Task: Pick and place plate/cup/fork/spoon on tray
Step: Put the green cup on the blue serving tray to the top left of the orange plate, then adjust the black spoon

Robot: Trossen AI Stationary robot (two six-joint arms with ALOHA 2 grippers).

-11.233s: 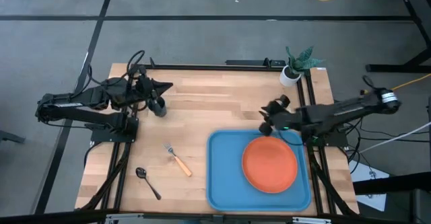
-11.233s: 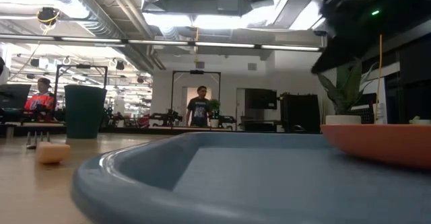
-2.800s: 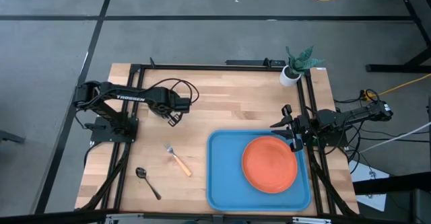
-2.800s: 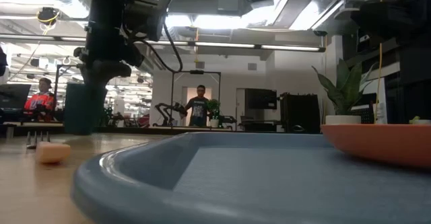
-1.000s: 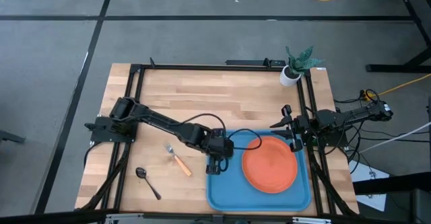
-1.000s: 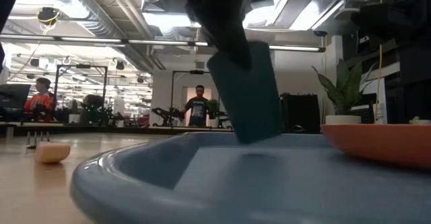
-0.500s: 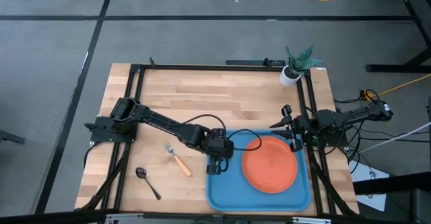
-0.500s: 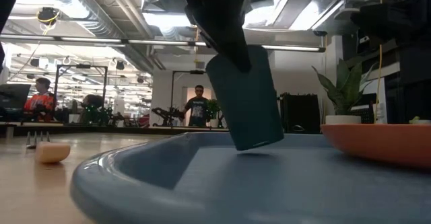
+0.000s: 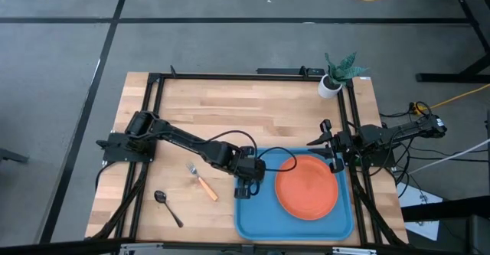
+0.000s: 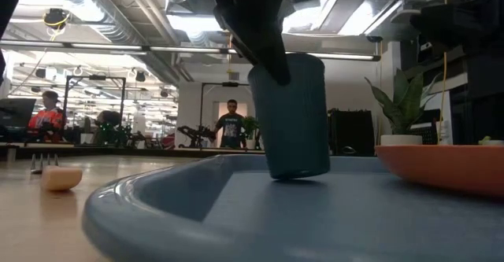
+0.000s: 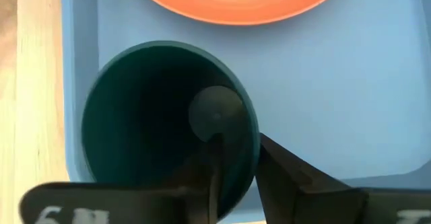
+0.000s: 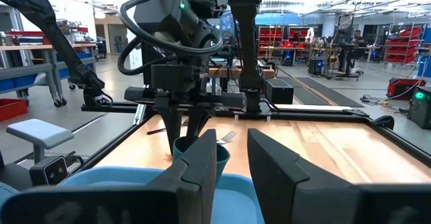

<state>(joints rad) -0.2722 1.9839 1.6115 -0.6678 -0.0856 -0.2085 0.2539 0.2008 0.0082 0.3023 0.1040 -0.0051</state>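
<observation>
The dark teal cup stands on its base on the left part of the blue tray and leans a little. My left gripper is right above it, open, with one finger inside the cup and one outside its wall. The orange plate lies on the tray's right half. On the wood left of the tray lie the fork and the spoon. My right gripper waits open at the tray's far right corner. My left gripper comes from above, pointing down, and straddles the cup's rim on the side toward the table's near edge. The outer finger stands right against the rim. Whether either finger touches the wall I cannot tell. The cup's base rests on the tray.
A white pot with a green plant stands at the table's far right corner. Black frame rails run along the table's far, left and right edges. Bare wood lies across the far half of the table. People and equipment show in the room behind.
The cup, which hung tilted just above the tray floor under my left gripper, has come down onto its base and swung nearly upright. My left gripper has stayed over the same spot of the tray.
</observation>
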